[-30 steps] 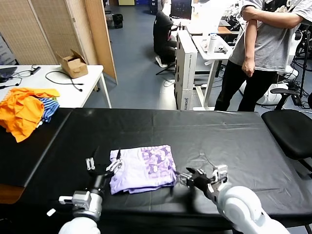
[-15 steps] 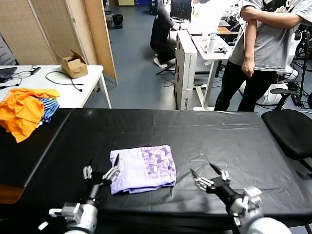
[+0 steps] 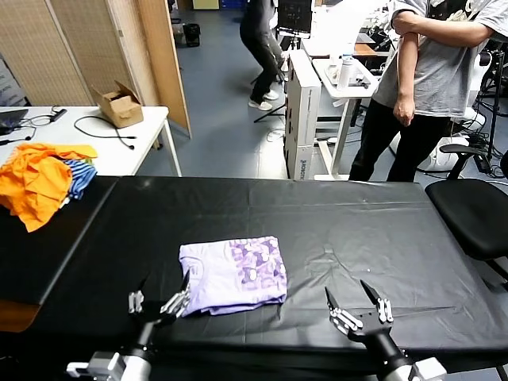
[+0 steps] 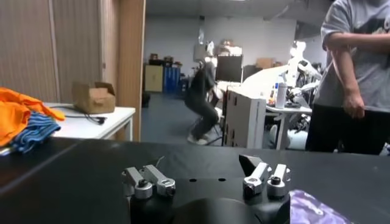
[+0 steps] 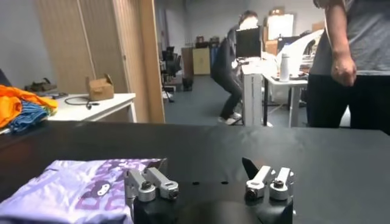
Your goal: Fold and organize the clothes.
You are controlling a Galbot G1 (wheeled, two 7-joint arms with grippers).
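The pale lavender T-shirt (image 3: pixel 232 275) lies folded into a neat rectangle on the black table (image 3: pixel 333 222), toward its near edge and a little left of the middle, its darker purple print facing up on the half nearer the table's right. Just off the shirt's near left corner sits the left gripper (image 3: pixel 159 302), its fingers spread apart and holding nothing; one fingertip is close beside the cloth, though contact cannot be told. The right gripper (image 3: pixel 359 310) is near the table's front edge, apart from the shirt on its right, fingers likewise spread and empty. Well away from the shirt, at the table's far left corner, lies an orange and blue-striped heap of garments (image 3: pixel 40 178). Beyond the table's far right stands a person in a grey shirt (image 3: pixel 432 87).
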